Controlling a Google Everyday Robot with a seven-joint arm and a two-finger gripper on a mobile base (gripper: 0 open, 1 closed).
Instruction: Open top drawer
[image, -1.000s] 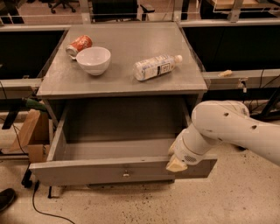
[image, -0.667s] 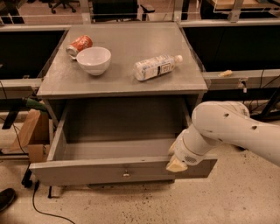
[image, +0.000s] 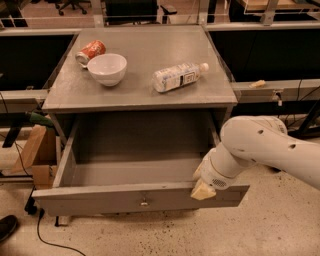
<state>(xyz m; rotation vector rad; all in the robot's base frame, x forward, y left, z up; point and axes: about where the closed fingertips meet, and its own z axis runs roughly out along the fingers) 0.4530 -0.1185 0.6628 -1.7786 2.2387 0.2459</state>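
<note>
Here the top drawer (image: 90, 200) stands pulled far out of the grey cabinet, in the lower half of the frame. Its inside is bare, and its long front shows one small brass knob (image: 144, 202) in the middle. The gripper (image: 202, 190) is at the lower right, at the top edge of the drawer front, right of the knob. Only its cream tip shows under the thick white arm (image: 265, 147), which comes in from the right edge. The gripper is open.

On the cabinet top (image: 145, 55), in the upper part of the frame, a white bowl (image: 107, 68) stands upright. A red can (image: 90, 51) lies on its side just behind the bowl. A plastic bottle (image: 179, 76) lies on its side to the right. A cardboard box (image: 37, 155) is on the floor at the left.
</note>
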